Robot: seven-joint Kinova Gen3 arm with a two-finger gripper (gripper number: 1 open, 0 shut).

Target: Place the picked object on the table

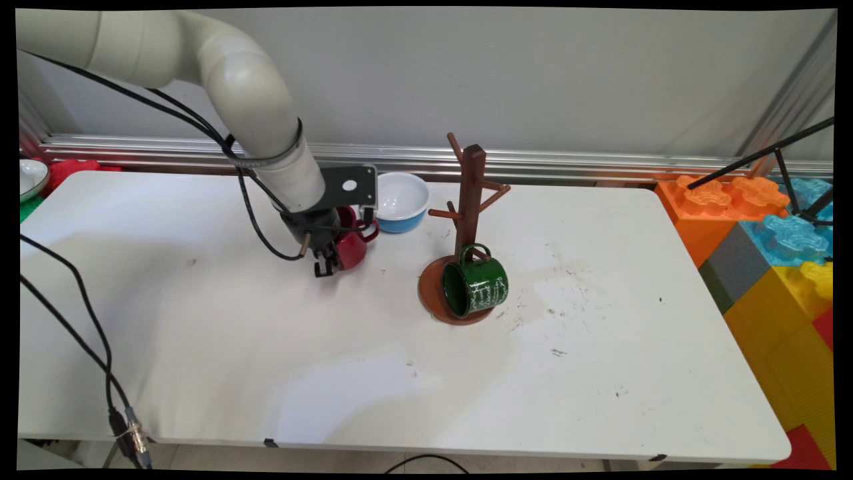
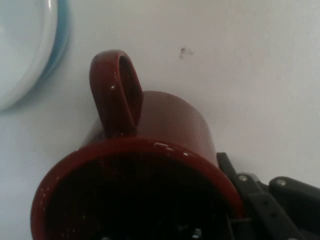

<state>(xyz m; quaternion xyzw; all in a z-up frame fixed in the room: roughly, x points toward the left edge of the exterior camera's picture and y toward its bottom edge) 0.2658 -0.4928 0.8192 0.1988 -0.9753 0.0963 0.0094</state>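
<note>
At the far left-centre of the worktop (image 1: pixel 200 320), the gripper (image 1: pixel 331 257) has its fingers closed over the rim of a red mug (image 1: pixel 351 245), seemingly rigid, glossy enamel, just left of a blue-and-white bowl (image 1: pixel 400 200).

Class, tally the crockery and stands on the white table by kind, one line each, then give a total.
Mugs: 2, red mug and green mug
Bowls: 1, blue bowl
Mug trees: 1, wooden mug tree
Total: 4
</note>
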